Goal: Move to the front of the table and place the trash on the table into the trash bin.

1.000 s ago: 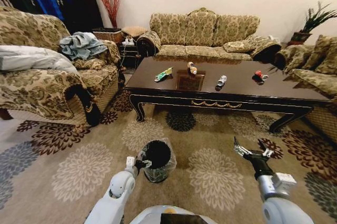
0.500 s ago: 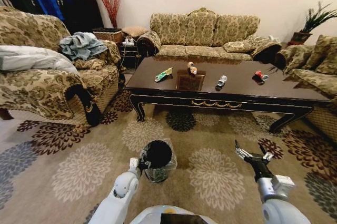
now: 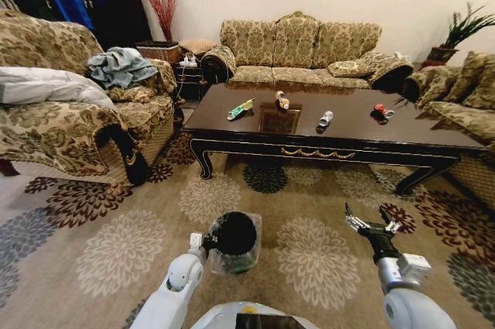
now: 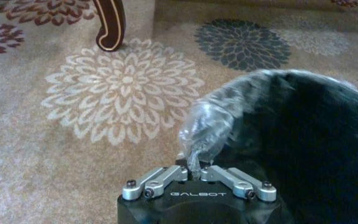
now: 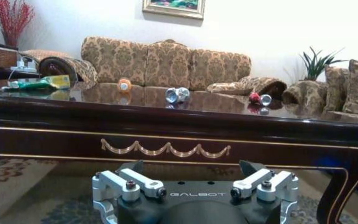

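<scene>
Four pieces of trash lie spread along the table (image 3: 348, 131), the glossy dark coffee table with gold scroll trim that stands across the patterned carpet (image 3: 116, 251) in front of the robot. From left to right in the head view they are a green-yellow wrapper (image 3: 240, 109), a tan little bottle (image 3: 282, 100) just behind the square inlay panel (image 3: 279, 120), a silver can (image 3: 326, 118) and a red can (image 3: 380, 111), each apart from the next. Patterned sofas ring the table, one on the left (image 3: 69, 120) with a bundle of cloth on its arm and one behind (image 3: 298, 50).

Nearer the robot, low on the left, the left gripper (image 3: 203, 243) sits at the rim of the trash bin (image 3: 232, 238), a round black bin with a clear crinkly liner (image 4: 207, 126). The left wrist view shows its jaws pinched together on a fold of that liner at the bin's edge, the dark inside of the bin (image 4: 309, 149) just beside them. The bin looks tilted, its mouth facing the head camera.

On the right, the right gripper (image 3: 371, 226) is held above the carpet, well short of the table, jaws spread wide and holding nothing. From its wrist camera the gripper (image 5: 193, 175) faces the table's front edge (image 5: 166, 135), with the wrapper (image 5: 39, 84), bottle (image 5: 124, 85), silver can (image 5: 177, 94) and red can (image 5: 258, 98) lined up on top.
</scene>
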You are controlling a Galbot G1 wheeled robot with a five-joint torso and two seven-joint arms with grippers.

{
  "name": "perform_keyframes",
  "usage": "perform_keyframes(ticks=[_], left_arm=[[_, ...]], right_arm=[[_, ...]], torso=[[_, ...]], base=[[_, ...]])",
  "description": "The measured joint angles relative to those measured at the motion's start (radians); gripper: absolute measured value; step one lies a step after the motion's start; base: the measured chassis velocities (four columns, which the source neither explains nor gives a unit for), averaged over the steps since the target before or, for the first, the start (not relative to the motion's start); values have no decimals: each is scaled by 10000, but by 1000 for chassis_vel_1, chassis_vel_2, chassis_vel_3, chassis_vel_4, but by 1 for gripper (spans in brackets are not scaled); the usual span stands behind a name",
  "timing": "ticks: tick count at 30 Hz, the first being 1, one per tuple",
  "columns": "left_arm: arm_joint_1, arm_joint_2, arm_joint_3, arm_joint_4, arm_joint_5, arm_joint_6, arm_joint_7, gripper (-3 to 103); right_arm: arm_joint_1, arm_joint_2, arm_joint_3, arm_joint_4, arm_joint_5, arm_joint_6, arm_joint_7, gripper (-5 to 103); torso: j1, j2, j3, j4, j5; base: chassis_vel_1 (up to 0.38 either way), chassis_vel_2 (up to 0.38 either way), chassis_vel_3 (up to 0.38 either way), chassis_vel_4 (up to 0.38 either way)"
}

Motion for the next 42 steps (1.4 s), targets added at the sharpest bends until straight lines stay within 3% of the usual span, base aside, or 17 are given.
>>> perform_keyframes(ticks=[10,17,21,42], left_arm=[[203,165,-367,-1022,50,-281,10,3],[581,316,-1266,-2478,53,-415,-80,3],[613,315,-1321,-2569,38,-442,-80,3],[603,314,-1310,-2545,31,-441,-88,3]], right_arm=[[26,4,18,69,50,-14,70,100],[151,-59,31,339,169,-137,232,100],[163,-70,40,370,194,-155,257,100],[162,-70,47,375,202,-157,262,100]], torso=[[0,0,1,1,2],[0,0,0,4,10],[1,-1,0,0,-7],[0,0,0,1,4]], base=[[0,0,0,0],[0,0,0,0],[0,0,0,0],[0,0,0,0]])
